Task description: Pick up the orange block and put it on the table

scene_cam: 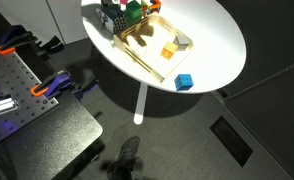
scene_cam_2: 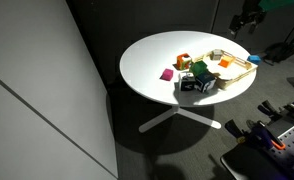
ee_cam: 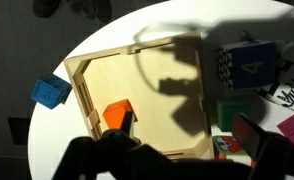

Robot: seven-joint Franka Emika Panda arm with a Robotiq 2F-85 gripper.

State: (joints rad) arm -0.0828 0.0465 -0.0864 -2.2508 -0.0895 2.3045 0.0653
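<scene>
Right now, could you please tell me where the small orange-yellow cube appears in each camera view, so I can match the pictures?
In an exterior view: the small orange-yellow cube sits inside the light wooden tray, at the end nearest the blue cube.
In an exterior view: a small orange cube inside the tray, easy to make out.
Wrist view: lower left, in a corner of the tray.
Shared landmark: the tray.

The gripper (scene_cam_2: 249, 16) is hanging high over an edge of the table (scene_cam_2: 147, 70), pointing down, with its jaws standing apart
</scene>
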